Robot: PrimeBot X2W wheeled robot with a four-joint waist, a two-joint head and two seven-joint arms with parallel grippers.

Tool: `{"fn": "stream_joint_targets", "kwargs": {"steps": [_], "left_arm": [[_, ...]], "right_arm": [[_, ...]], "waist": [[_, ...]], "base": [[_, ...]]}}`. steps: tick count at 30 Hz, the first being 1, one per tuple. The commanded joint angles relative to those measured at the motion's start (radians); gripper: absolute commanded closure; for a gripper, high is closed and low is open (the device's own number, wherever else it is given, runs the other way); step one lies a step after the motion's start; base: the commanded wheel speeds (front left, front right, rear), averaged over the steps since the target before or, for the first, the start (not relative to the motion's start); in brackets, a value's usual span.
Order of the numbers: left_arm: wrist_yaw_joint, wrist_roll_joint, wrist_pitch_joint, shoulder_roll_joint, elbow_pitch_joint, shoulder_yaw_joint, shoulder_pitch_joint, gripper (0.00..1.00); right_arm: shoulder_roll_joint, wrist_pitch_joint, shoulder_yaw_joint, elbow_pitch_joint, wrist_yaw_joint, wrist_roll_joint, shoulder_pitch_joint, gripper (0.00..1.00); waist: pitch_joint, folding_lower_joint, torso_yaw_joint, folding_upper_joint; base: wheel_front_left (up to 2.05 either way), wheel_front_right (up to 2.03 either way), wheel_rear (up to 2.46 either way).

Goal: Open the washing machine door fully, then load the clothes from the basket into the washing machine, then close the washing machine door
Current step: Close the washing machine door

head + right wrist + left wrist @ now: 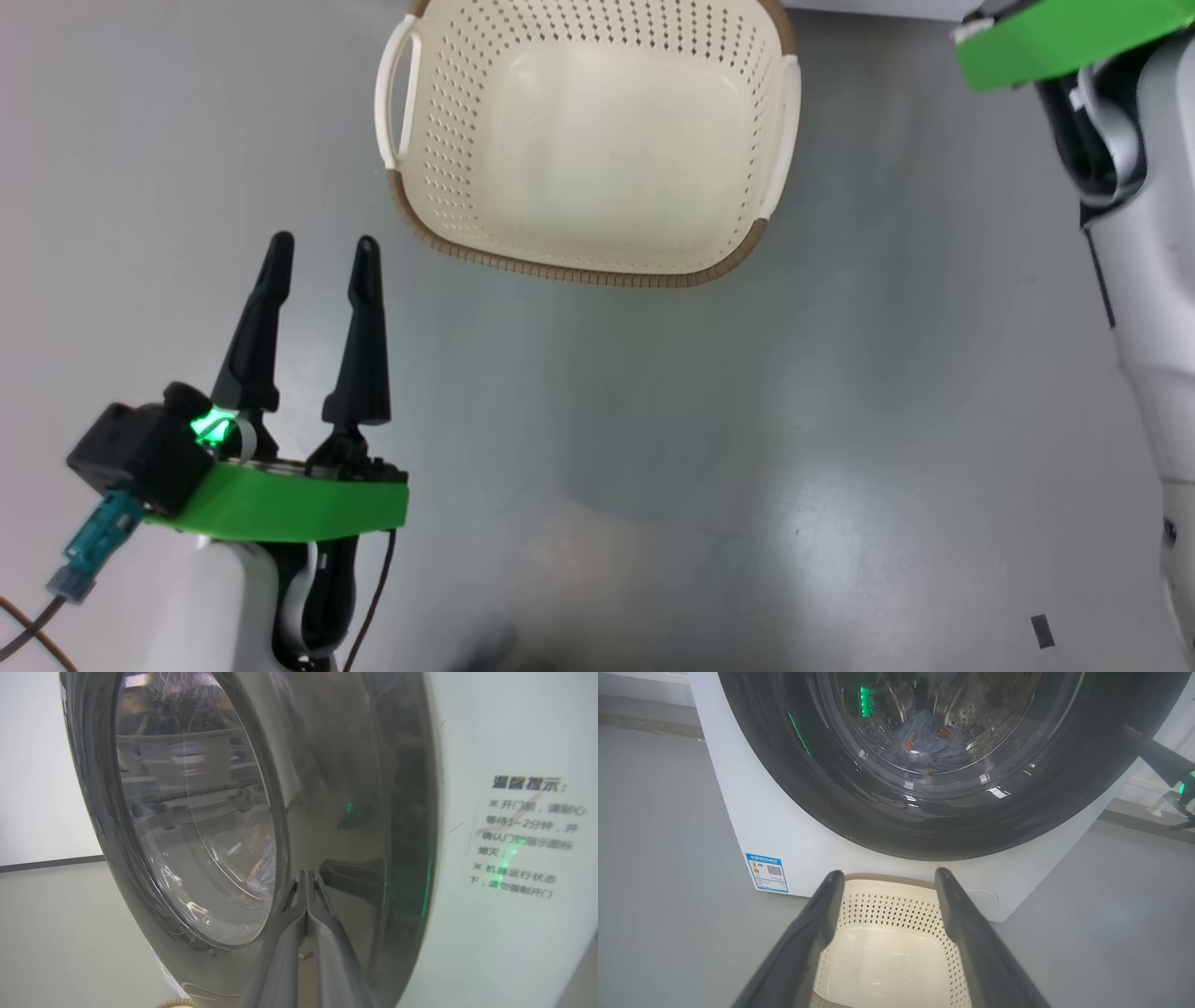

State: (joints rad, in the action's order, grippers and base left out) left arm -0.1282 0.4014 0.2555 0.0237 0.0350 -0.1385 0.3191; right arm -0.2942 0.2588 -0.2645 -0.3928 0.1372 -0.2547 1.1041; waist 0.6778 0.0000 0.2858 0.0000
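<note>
Left gripper (323, 241): lower left of the head view, fingers spread wide with nothing between them, tips pointing up the frame towards the basket (579, 273) and stopping short of its brown rim. Grey floor (747, 420) under both.

Left wrist view: left gripper (889, 873) rises from the bottom centre, released, with the basket (896, 905) framed between the fingers; its perforated walls and smooth cream bottom are in plain view. Basket stands just before the white front of the washing machine (794, 835). Blue label (767, 872) at the machine's lower left corner. Washing machine door (924, 830) spans the top of the frame, black ring lying against the white front. Clothes (929, 737) sit top centre, blue with orange marks, seen through the glass inside the steel drum.

Right gripper (307, 873): bottom centre of the right wrist view, fingers clenched together, gripping nothing. Tips lie at the glossy face of the washing machine door (402, 812), just right of the glass window (196, 835); contact cannot be judged. A scrap of the clothes (261, 868) shows through the window. Washing machine (514, 742) front on the right carries a notice sticker (523, 840). Basket (177, 1003) rim peeks in at the bottom edge.

Head view, right edge: pale right forearm (1148, 327) with a green band (1055, 42) at upper right.
</note>
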Motion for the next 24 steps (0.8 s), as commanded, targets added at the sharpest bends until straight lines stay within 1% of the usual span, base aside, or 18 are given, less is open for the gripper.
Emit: {"fn": "stream_joint_targets", "kwargs": {"steps": [1,11,17,19,23,24], "left_arm": [[-0.002,-0.005,0.006,0.027,0.018,0.042,0.001,0.0],[-0.002,-0.03,0.006,0.027,0.015,0.071,-0.014,0.0],[-0.002,-0.051,0.006,0.027,0.012,0.082,-0.033,0.0],[-0.002,-0.056,0.006,0.027,0.01,0.085,-0.04,0.0],[-0.002,-0.078,0.006,0.027,0.007,0.098,-0.067,0.0],[-0.002,-0.088,0.006,0.027,0.009,0.11,-0.081,0.0]], "right_arm": [[0.021,0.003,-0.016,0.03,-0.006,-0.02,-0.05,1.0],[0.031,0.003,-0.035,0.081,-0.006,-0.057,-0.214,1.0],[0.019,0.003,-0.04,0.107,-0.006,-0.062,-0.354,1.0],[0.016,0.003,-0.04,0.112,-0.006,-0.062,-0.379,1.0],[0.021,0.003,-0.022,0.128,-0.006,-0.067,-0.476,1.0],[0.028,0.003,-0.006,0.138,-0.006,-0.069,-0.521,0.33]], "waist": [[-0.015,0.0,-0.006,0.0],[-0.092,0.0,-0.035,0.0],[-0.169,0.0,-0.057,0.0],[-0.184,0.0,-0.062,0.0],[-0.237,0.0,-0.082,0.0],[-0.263,0.0,-0.092,0.0]], "base": [[0.0,0.0,0.0],[0.0,0.0,0.0],[0.0,0.0,0.0],[0.0,0.0,0.0],[0.0,0.0,0.0],[0.0,0.0,0.0]]}}
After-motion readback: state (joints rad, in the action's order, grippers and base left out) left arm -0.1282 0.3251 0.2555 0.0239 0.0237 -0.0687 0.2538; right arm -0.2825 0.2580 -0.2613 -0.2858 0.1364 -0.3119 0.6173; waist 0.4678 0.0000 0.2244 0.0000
